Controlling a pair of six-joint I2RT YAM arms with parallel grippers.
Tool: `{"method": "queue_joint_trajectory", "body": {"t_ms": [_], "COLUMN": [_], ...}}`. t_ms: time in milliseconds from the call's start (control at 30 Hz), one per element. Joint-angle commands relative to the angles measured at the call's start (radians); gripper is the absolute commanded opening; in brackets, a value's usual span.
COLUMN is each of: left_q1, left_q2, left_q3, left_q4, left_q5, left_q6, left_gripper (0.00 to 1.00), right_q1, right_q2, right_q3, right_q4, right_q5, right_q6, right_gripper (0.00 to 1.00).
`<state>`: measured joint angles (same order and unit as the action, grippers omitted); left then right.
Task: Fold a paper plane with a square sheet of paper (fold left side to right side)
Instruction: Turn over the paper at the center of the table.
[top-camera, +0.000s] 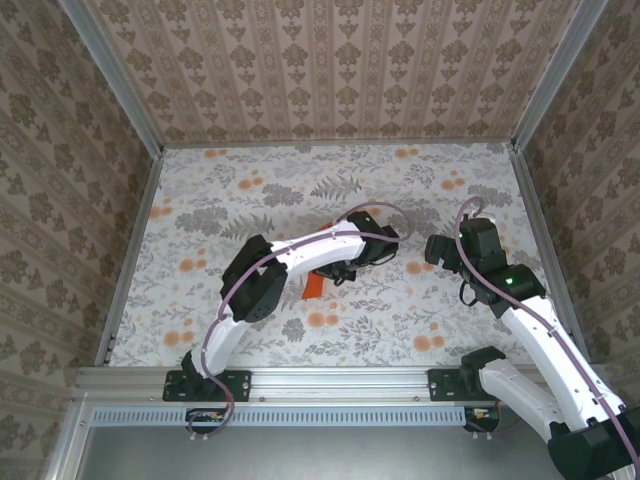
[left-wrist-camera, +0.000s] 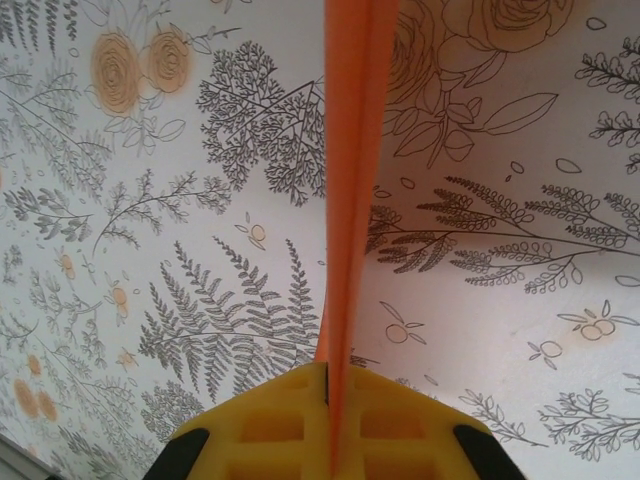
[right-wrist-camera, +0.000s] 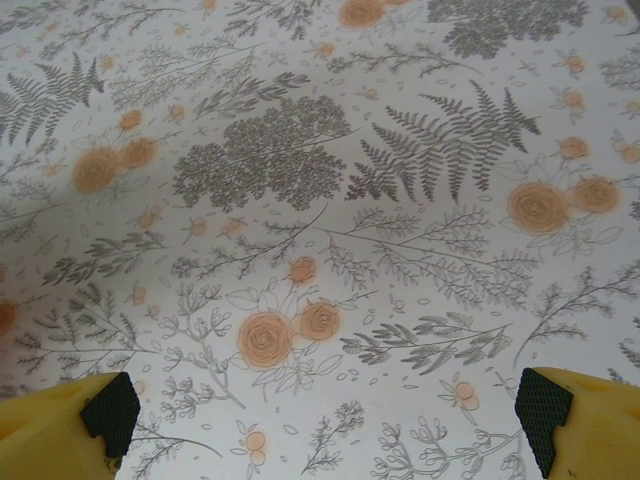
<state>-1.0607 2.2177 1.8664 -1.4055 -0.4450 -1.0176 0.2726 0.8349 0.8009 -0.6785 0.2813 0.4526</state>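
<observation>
The square sheet of paper (left-wrist-camera: 355, 150) is bright orange and not yet folded into a paper plane shape. In the left wrist view it is edge-on, running from between the yellow fingers up to the top edge. My left gripper (left-wrist-camera: 338, 385) is shut on it, holding it just above the flowered tabletop. From above, a strip of the orange paper (top-camera: 312, 287) pokes out under the left gripper (top-camera: 338, 270) near the table's middle. My right gripper (top-camera: 440, 250) hovers to the right of it. In its wrist view the right gripper (right-wrist-camera: 328, 415) is open, with nothing between its fingers.
The floral tablecloth (top-camera: 250, 190) covers the whole work area, with patterned walls on three sides and a metal rail (top-camera: 330, 378) along the near edge. The left arm's forearm (top-camera: 310, 250) lies across the middle.
</observation>
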Motion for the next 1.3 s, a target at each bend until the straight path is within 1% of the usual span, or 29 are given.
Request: {"method": "queue_joint_trajectory", "body": {"t_ms": [0,67,133,433,667,767,867,967,1033,1167,1267], "left_q1": [0.017,0.024,0.032,0.076,0.107,0.124,0.151,0.199,0.243,0.350,0.441], "left_q2": [0.029,0.033,0.030,-0.013,-0.157,-0.234,-0.332,-0.425,-0.486,-0.607,-0.679], "left_q3": [0.029,0.024,0.016,-0.057,-0.215,-0.285,-0.390,-0.515,-0.606,-0.768,-0.872], "left_q4": [-0.024,0.007,0.047,0.226,0.459,0.544,0.661,0.785,0.872,1.021,1.112], "left_q5": [0.061,0.090,0.126,0.286,0.439,0.475,0.525,0.597,0.664,0.791,0.879], "left_q6": [0.017,0.038,0.056,0.120,0.199,0.256,0.306,0.341,0.369,0.435,0.459], "left_gripper": [0.01,0.06,0.14,0.35,0.53,0.58,0.61,0.61,0.61,0.60,0.60], "right_q1": [-0.003,-0.003,-0.003,-0.003,-0.003,-0.004,-0.002,0.014,0.042,0.111,0.159], "right_q2": [-0.013,-0.013,-0.014,-0.018,0.005,0.037,0.089,0.168,0.233,0.384,0.495], "right_q3": [-0.016,-0.017,-0.015,-0.022,-0.033,-0.042,-0.049,-0.046,-0.038,0.002,0.038], "right_q4": [0.016,0.016,0.012,0.002,0.005,0.029,0.075,0.131,0.175,0.255,0.333], "right_q5": [-0.052,-0.063,-0.070,-0.130,-0.216,-0.277,-0.365,-0.444,-0.468,-0.470,-0.464], "right_q6": [0.020,0.017,0.018,0.012,0.012,0.025,0.042,0.070,0.084,0.121,0.156], "right_gripper": [1.00,1.00,1.00,1.00,1.00,1.00,0.99,0.91,0.83,0.68,0.62]}}
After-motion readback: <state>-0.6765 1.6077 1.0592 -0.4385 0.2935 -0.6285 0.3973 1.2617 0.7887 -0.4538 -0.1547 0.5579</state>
